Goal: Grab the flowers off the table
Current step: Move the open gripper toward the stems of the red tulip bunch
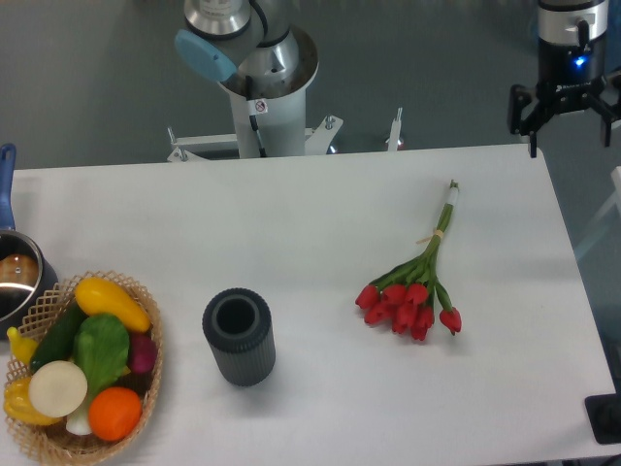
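Observation:
The flowers (415, 287), a small bunch of red tulips with closed buds and long green stems tied by a pale band, lie flat on the white table (320, 209) right of centre, buds toward the front and stem ends toward the back. My gripper (571, 121) hangs at the upper right, above the table's far right corner, well behind and to the right of the flowers. Its fingers (533, 126) are spread apart and hold nothing.
A dark ribbed cylindrical vase (239, 336) stands upright left of the flowers. A wicker basket of vegetables (80, 364) sits at the front left, with a pot (15, 277) behind it at the left edge. The arm's base (262, 92) stands behind the table's far edge.

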You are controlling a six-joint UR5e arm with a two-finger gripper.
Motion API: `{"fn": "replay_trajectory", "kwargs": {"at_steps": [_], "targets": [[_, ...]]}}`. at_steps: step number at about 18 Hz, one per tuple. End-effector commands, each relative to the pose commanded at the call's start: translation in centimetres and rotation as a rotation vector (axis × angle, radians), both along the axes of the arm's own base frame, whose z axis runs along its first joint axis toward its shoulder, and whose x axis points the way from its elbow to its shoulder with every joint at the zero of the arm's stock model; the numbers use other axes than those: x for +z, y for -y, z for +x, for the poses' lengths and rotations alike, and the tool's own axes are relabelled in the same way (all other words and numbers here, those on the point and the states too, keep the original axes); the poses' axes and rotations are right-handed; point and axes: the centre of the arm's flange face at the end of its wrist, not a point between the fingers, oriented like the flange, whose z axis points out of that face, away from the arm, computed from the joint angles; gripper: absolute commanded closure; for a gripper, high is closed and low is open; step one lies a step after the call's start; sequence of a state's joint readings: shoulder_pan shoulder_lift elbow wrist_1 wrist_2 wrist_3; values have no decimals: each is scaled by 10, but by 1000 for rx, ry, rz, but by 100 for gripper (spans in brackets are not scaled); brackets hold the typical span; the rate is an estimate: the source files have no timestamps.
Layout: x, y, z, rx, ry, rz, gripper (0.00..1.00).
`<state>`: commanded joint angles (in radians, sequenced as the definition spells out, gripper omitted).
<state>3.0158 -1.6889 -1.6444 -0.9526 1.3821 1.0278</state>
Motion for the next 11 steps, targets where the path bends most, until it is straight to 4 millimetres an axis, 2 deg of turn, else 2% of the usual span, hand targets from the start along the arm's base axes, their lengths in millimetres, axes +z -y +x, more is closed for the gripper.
{"fn": "replay_trajectory", "kwargs": {"at_steps": [8,11], "targets": [[-25,-7,13,-10,42,-3,0],[-39,-7,8,-9,65,-5,0]]}}
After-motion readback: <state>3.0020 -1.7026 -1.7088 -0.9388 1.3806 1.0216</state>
